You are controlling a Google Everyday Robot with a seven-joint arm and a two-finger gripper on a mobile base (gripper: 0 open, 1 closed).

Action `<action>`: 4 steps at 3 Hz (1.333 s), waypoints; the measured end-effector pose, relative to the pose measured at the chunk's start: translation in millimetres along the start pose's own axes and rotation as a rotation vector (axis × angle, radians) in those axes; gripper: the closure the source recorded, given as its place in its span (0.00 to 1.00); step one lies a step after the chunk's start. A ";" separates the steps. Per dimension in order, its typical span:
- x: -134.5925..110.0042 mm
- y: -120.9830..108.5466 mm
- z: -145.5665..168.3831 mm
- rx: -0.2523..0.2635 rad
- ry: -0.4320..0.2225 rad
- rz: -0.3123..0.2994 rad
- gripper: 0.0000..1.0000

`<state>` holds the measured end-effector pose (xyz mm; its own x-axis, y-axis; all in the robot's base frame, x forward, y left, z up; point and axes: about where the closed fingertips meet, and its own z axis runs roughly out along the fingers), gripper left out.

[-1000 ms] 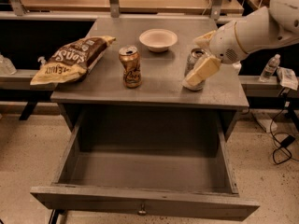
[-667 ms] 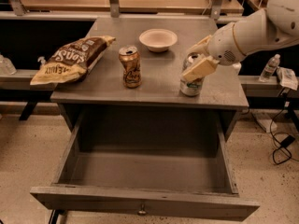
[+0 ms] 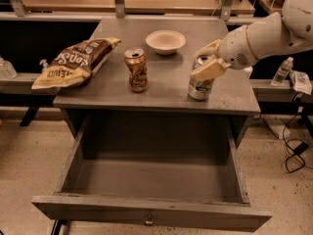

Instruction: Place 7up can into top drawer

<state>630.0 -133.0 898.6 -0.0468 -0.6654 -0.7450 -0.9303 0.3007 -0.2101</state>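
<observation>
The 7up can (image 3: 200,86), silvery-white with green and red markings, stands near the front right edge of the cabinet top (image 3: 166,89). My gripper (image 3: 207,59) comes in from the right on a white arm, with its tan fingers (image 3: 209,69) on either side of the can's top, closed against it. The can's base looks to be on or just above the surface. The top drawer (image 3: 146,210) is pulled fully open below, with nothing inside and a small round knob (image 3: 148,223) on its front panel.
An orange-gold can (image 3: 137,70) stands mid-top. A white bowl (image 3: 166,41) sits behind it. A brown chip bag (image 3: 76,62) lies at the left edge. A water bottle (image 3: 282,71) and cables (image 3: 293,153) are to the right of the cabinet.
My gripper has shifted a little down and closed on the can. The can's body, hidden behind the near finger a second ago, now shows below it.
</observation>
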 end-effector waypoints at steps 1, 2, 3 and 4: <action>-13.9 13.0 -22.2 -0.029 -0.053 -0.019 1.00; -30.8 40.0 -58.6 -0.035 -0.089 -0.087 1.00; -39.2 88.7 -85.8 -0.077 -0.107 -0.221 1.00; -38.0 90.1 -87.3 -0.075 -0.106 -0.245 1.00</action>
<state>516.2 -140.3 963.3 0.2179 -0.6354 -0.7408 -0.9338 0.0851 -0.3477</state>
